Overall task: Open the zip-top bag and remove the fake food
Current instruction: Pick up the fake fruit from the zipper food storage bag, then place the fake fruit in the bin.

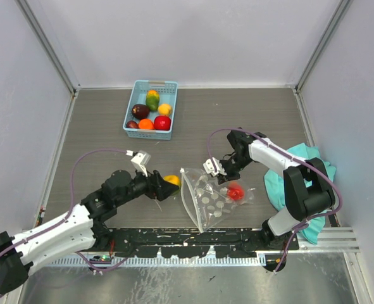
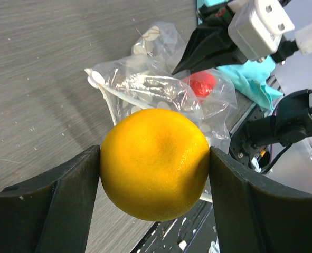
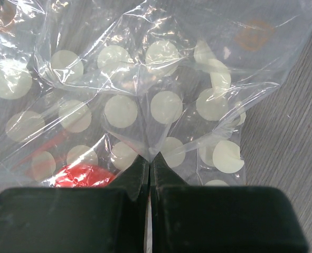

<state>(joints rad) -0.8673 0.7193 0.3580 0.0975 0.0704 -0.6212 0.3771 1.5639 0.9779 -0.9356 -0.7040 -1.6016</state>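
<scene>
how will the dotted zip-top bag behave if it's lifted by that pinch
Probably floppy: the zip-top bag is thin, creased film, bunched where the right end effector pinches it. It likely sags under the red fake food inside, which may slide toward the lowest corner. The glossy film could slip.

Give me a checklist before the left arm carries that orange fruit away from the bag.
1. Grip of the left gripper on the orange fruit: ok, squeezed between both fingers.
2. Fruit outside the zip-top bag: ok, no plastic over it.
3. Hold of the right gripper on the bag: ok, shut on its plastic.
4. Bag emptied: not ok, a red piece is inside.
5. Room in the basket: cannot tell.
</scene>
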